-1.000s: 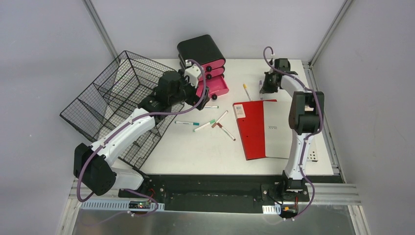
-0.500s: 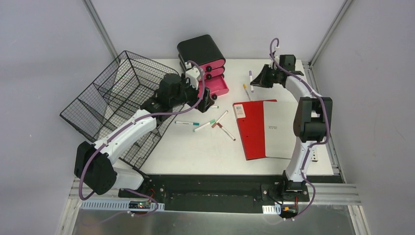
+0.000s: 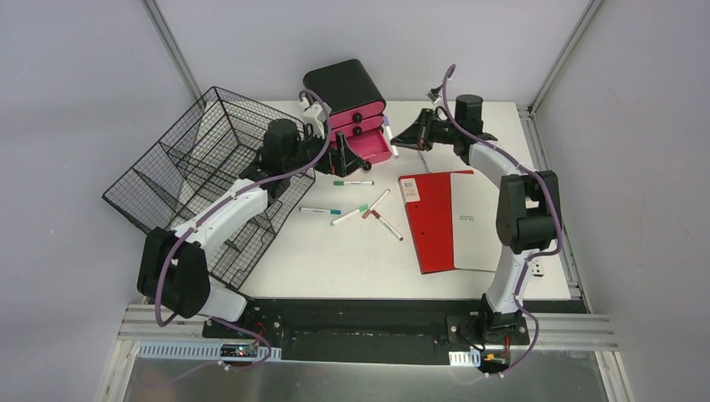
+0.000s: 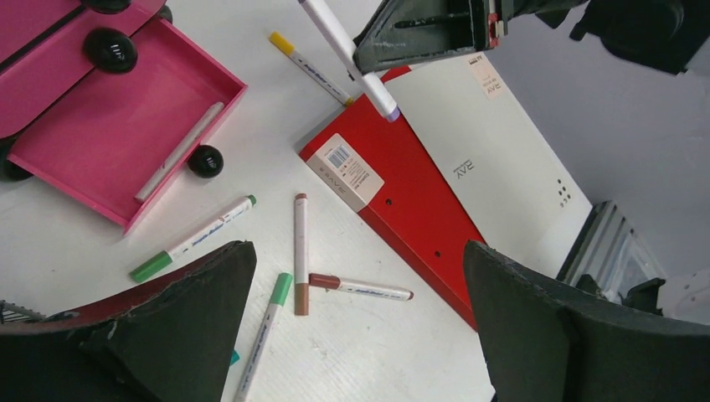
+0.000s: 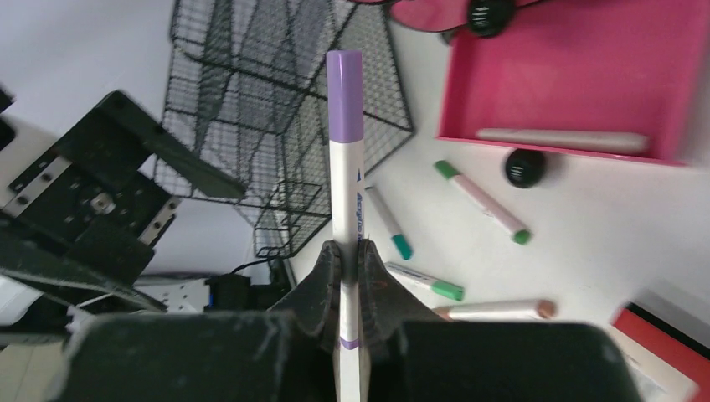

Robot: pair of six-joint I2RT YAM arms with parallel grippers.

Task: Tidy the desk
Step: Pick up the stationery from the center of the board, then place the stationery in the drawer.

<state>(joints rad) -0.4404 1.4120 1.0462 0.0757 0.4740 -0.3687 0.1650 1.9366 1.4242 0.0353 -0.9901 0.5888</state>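
1. Over the far middle of the white surface [image 3: 335,251], the right gripper [image 5: 343,255] is clamped tight on a purple-capped marker [image 5: 345,159]. It pinches the marker low on the barrel, so the capped end sticks out sideways from the fingers.
2. That marker hangs in the air beside the open pink drawer [image 4: 126,126]. It looks a sensible hold for feeding it lengthways into the tray, where one pale pen [image 4: 178,151] already lies.
3. The left gripper [image 4: 356,285] has its jaws spread wide apart and holds nothing. It hovers above the loose markers just beside the drawer, likely lining up a pick of its own.
4. Below it, a green-capped marker [image 4: 192,239] lies nearest the drawer, with a brown-capped one [image 4: 300,251] close by. A yellow-capped pen [image 4: 310,63] lies near the notebook's far corner.
5. The surface runs out flat from both arm bases, with most things resting on it. A red-and-white notebook [image 3: 456,222] lies on the right and a black drawer unit [image 3: 345,84] stands at the far edge. A wire basket [image 3: 201,159] sits at the left side and appears to hang partly past the edge.
6. By the look of it, the tidying is at an early stage: one pen is in the drawer, one marker is in the air, and several are loose.
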